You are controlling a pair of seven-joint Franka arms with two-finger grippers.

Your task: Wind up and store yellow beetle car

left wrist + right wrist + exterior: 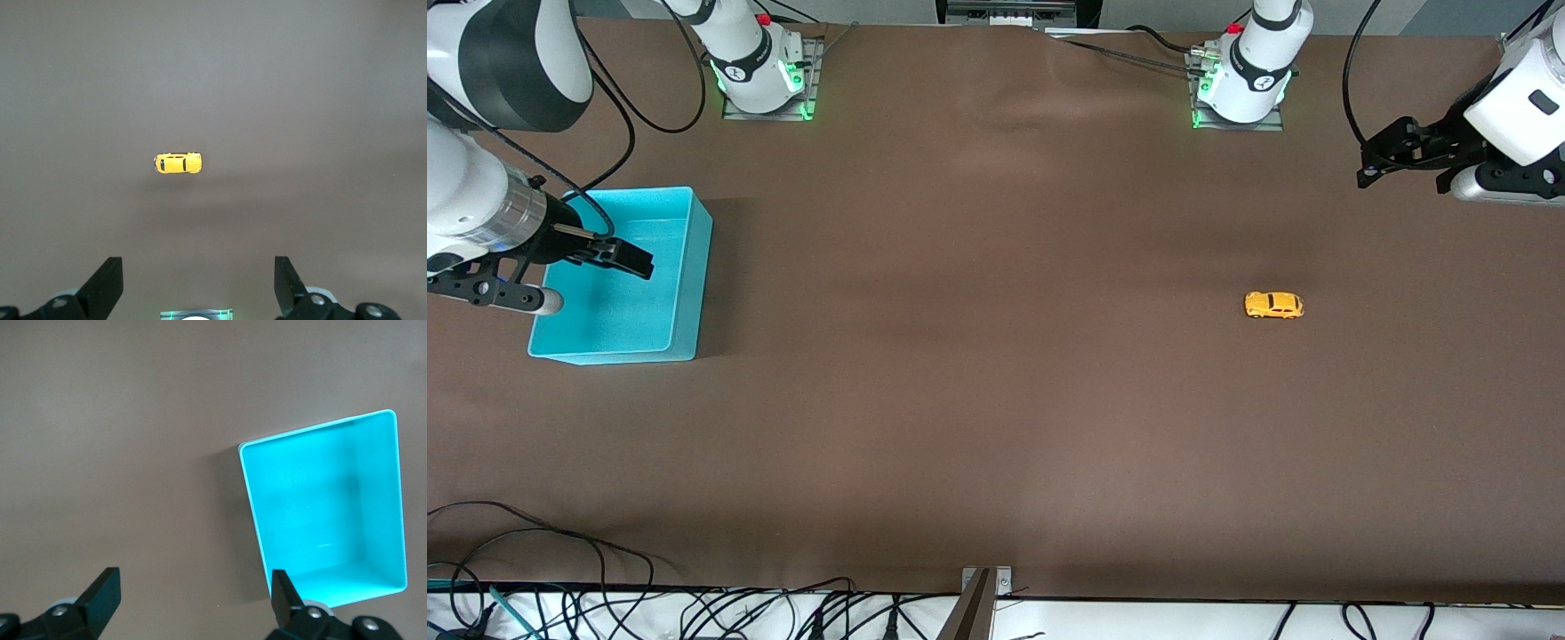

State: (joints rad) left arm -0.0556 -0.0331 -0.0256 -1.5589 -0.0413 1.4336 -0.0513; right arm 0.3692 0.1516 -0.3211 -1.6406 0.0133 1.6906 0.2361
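Left gripper (193, 283): jaws wide apart, nothing between them, touching nothing. It hangs in the air over bare counter (996, 356) at the left arm's end, up near the edge of the front view. Its wrist view looks straight down at the yellow beetle car (178, 163), which sits well clear of the fingertips (107, 280).

Right gripper (193, 600): jaws also wide apart and empty. It's up over the turquoise bin (685, 267) at the right arm's end of the counter; in the front view the fingers (627, 258) overlap the bin's opening without contact that I can see. In the right wrist view one fingertip (283, 593) lines up with a corner of the bin, the other with bare counter beside it.

Yellow beetle car (1273, 305): on its wheels on the open counter, toward the left arm's end, nearer the front camera than the left arm's base. Well apart from the bin.

Bin interior shows only its turquoise floor.
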